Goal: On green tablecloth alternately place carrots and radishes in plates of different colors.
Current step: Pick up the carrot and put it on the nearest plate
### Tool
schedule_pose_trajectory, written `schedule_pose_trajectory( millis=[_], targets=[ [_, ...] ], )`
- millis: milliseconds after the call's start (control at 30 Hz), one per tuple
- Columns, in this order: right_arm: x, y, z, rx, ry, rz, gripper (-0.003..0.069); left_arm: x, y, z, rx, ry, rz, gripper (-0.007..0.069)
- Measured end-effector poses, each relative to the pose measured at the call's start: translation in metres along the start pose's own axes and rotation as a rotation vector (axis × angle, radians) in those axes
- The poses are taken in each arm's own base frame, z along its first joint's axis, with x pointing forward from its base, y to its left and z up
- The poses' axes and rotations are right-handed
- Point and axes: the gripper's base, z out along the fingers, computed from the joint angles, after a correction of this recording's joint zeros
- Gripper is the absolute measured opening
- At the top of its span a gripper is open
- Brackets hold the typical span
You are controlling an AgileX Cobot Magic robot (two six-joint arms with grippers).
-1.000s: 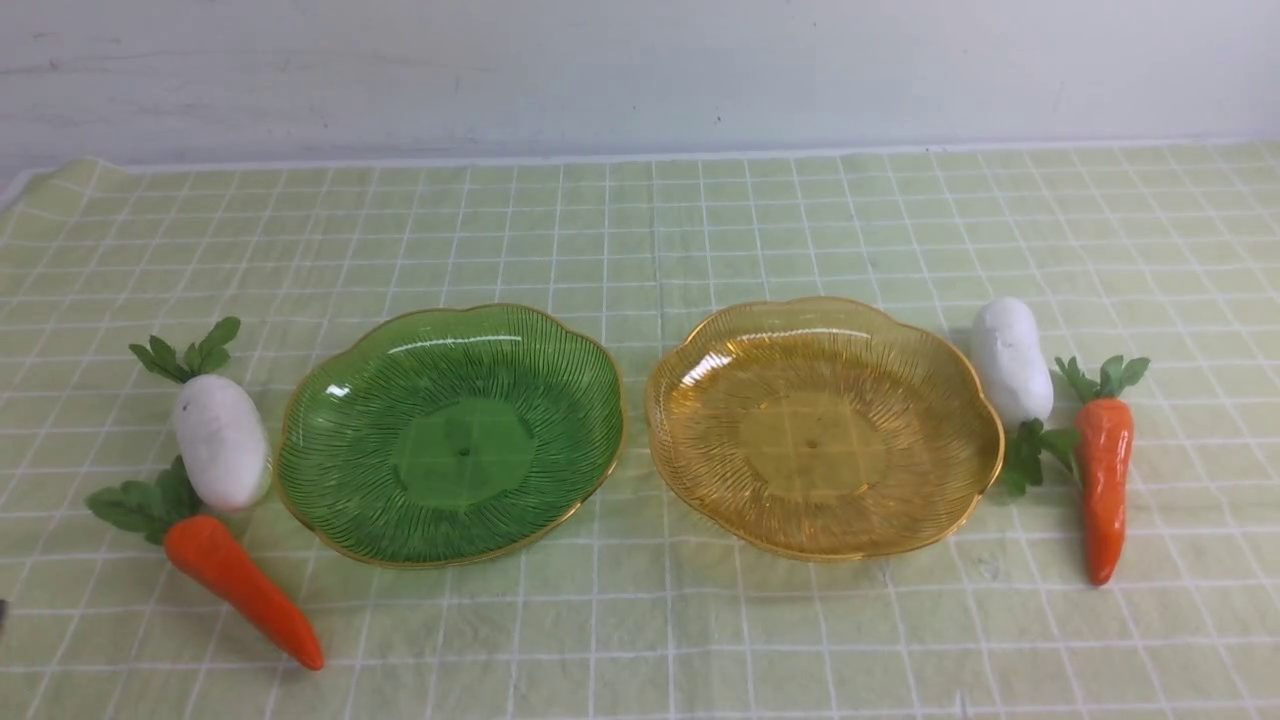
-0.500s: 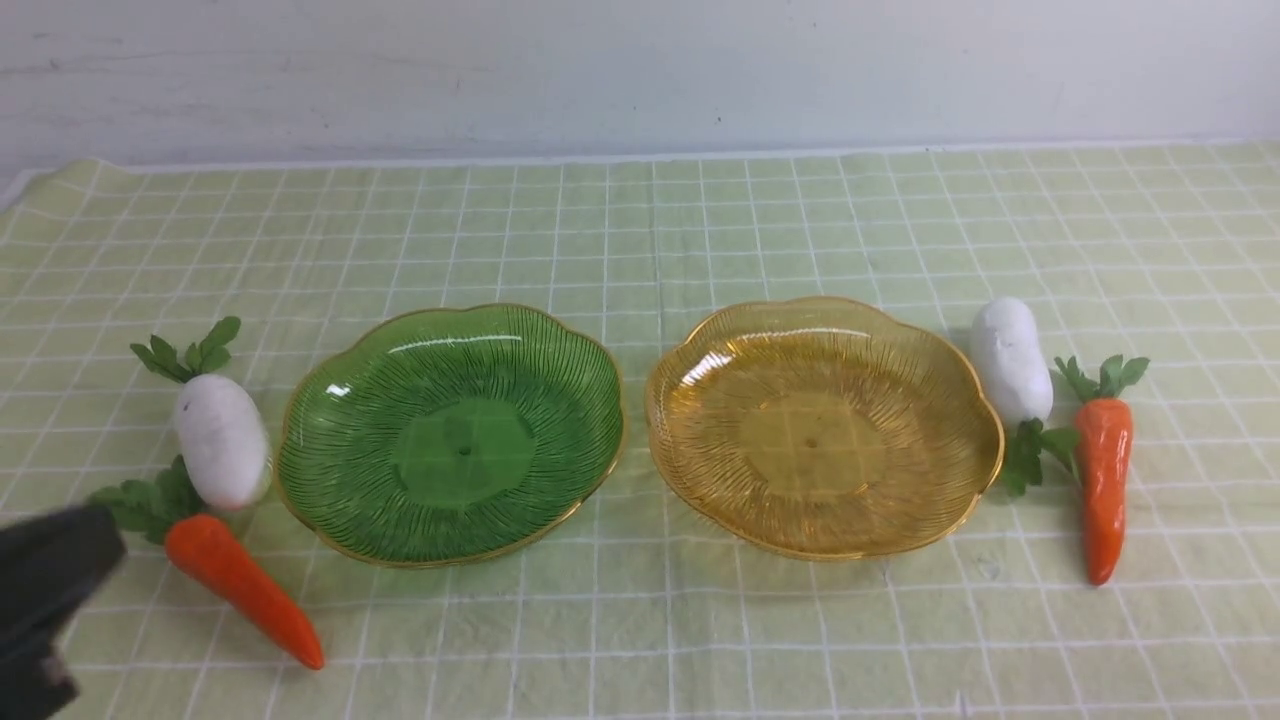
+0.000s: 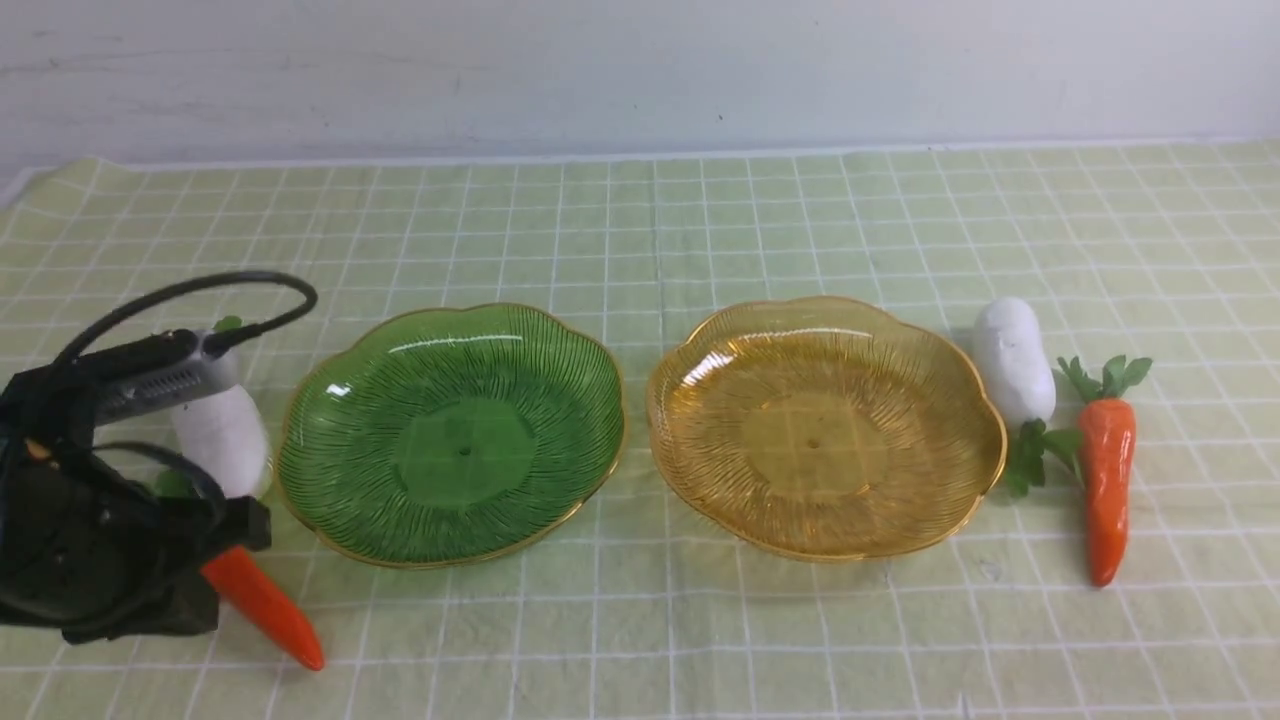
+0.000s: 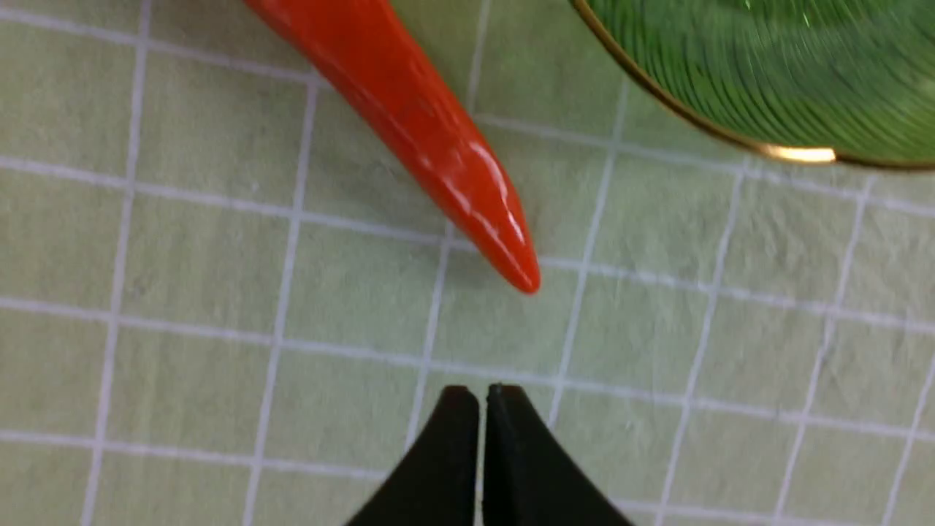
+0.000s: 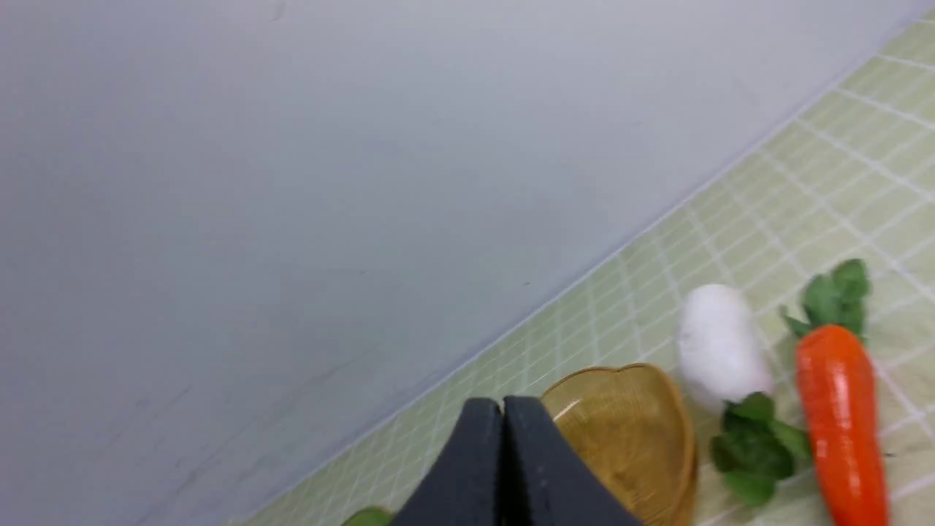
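Note:
On the green tablecloth [image 3: 640, 250] a green plate [image 3: 450, 435] and an amber plate [image 3: 825, 425] stand side by side, both empty. Left of the green plate lie a white radish [image 3: 225, 440] and an orange carrot [image 3: 265, 605]; my left arm [image 3: 100, 530] hangs over them and hides their leaves. In the left wrist view my left gripper [image 4: 482, 398] is shut and empty, just short of the carrot's tip [image 4: 504, 248]. Right of the amber plate lie a radish [image 3: 1012, 360] and a carrot [image 3: 1105, 490]. My right gripper [image 5: 502, 409] is shut and empty, raised away from them.
A pale wall [image 3: 640, 70] runs along the cloth's far edge. The green plate's gold rim [image 4: 701, 124] lies close beside the left carrot's tip. The right wrist view shows the amber plate [image 5: 628, 431], radish [image 5: 719, 343] and carrot [image 5: 840, 409].
My left arm has come in from the lower left edge and now hangs over the left carrot's top and the left radish. Nothing on the cloth has moved.

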Motion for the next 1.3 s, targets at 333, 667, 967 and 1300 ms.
schedule_pose_trajectory(
  millis=[333,667,967,1300],
  targets=[
    [-0.054,0.066,0.062,-0.016,0.697,-0.357,-0.0015,-0.043,0.026,0.017,0.024,-0.049,-0.171,-0.0003],
    [-0.055,0.051,0.112,0.094,0.951,-0.434,-0.0015,-0.057,0.033,0.064,0.031,-0.003,-0.209,0.0207],
    [-0.055,0.049,0.115,0.114,0.951,-0.405,-0.0015,-0.058,0.04,0.097,0.006,0.067,-0.228,0.0488],
    [-0.07,0.026,0.135,0.388,0.943,-0.407,-0.0015,-0.047,0.04,0.063,-0.053,0.126,-0.109,0.0216]
  ],
)
